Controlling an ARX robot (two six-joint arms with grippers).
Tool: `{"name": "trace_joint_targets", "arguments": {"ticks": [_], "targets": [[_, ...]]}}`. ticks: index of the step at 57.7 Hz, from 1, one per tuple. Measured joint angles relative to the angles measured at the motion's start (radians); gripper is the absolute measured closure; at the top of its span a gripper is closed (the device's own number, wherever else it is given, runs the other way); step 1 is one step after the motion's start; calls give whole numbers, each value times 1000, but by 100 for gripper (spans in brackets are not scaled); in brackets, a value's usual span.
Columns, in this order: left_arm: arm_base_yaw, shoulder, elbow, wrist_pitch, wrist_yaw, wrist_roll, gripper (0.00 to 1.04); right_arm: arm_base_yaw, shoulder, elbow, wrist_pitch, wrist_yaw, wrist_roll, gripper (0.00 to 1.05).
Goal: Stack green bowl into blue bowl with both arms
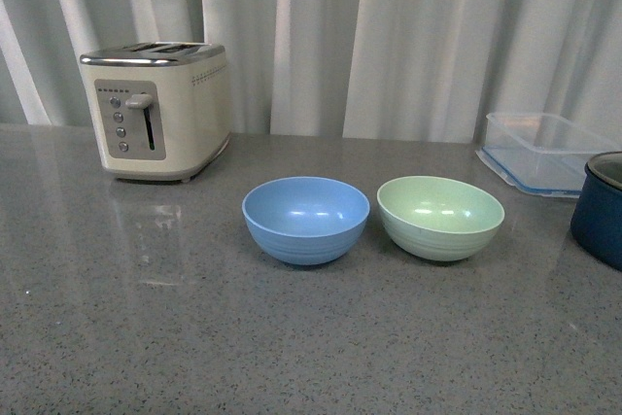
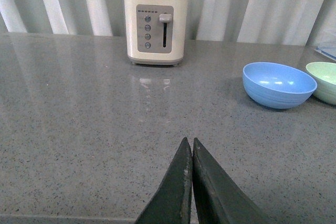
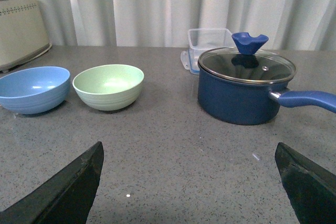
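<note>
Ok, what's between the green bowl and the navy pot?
Nothing: the right wrist view shows bare countertop between green bowl and navy pot; the clear container sits further back.

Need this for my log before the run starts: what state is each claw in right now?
Left claw: closed, holding nothing.
Right claw: open, holding nothing.
</note>
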Motion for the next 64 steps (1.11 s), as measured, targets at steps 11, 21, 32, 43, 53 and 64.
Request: {"name": "trace_joint_targets", "arguments": {"ticks": [11, 21, 32, 43, 53, 64], "targets": [[0, 0, 0, -5, 0, 0, 92, 0, 0, 0, 0, 0, 0, 10], [0, -1, 0, -5, 0, 0, 56, 0, 0, 0, 0, 0, 0, 10], [0, -1, 0, -5, 2, 0, 15, -14, 248, 126, -111, -262, -19, 10], [0, -1, 0, -5, 0, 1, 7, 60, 582, 333, -42, -236, 12, 10], [0, -1, 0, -5, 0, 1, 7, 118, 964, 591, -1, -72, 33, 10], [0, -1, 0, -5, 0, 1, 7, 130, 1348, 926, -169, -29, 81, 10]]}}
